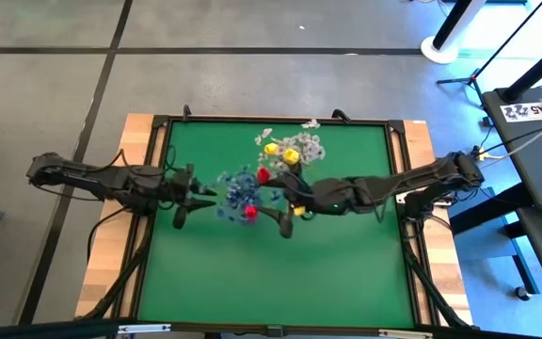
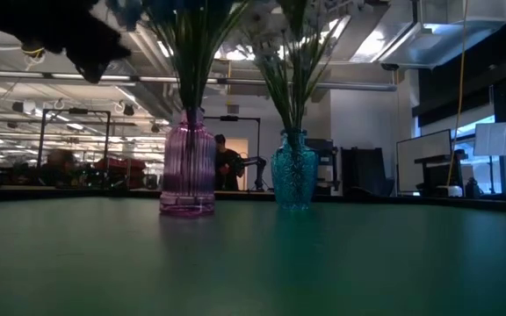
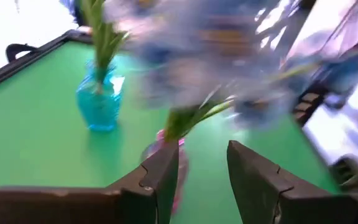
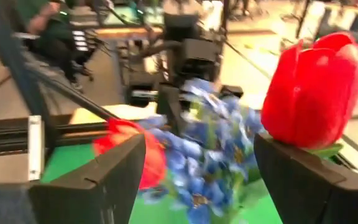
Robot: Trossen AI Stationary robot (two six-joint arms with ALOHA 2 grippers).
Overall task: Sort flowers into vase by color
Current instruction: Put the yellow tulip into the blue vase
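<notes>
Both vases sit mid-table toward the far edge: pink vase (image 2: 187,162) w/ blue sprays (image 1: 241,188) + red tulips (image 1: 249,213), teal vase (image 2: 294,171) w/ yellow (image 1: 290,156) & white. Right gripper (image 1: 288,209) hangs beside the pink bunch, fingers spread, holding nothing. Left gripper (image 1: 196,200) near it, fingers apart. Probably sorting reds out next; needs a clean close on one stem.

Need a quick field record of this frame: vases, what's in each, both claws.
pink vase: upright on the green table, holds blue sprays and red tulips
teal vase: upright beside it, apart, holds yellow tulips and white sprays
left claw: open, empty, beside the blue sprays
right claw: open, at the pink vase's bouquet, a red tulip by each finger
loose flowers on table: none visible
</notes>
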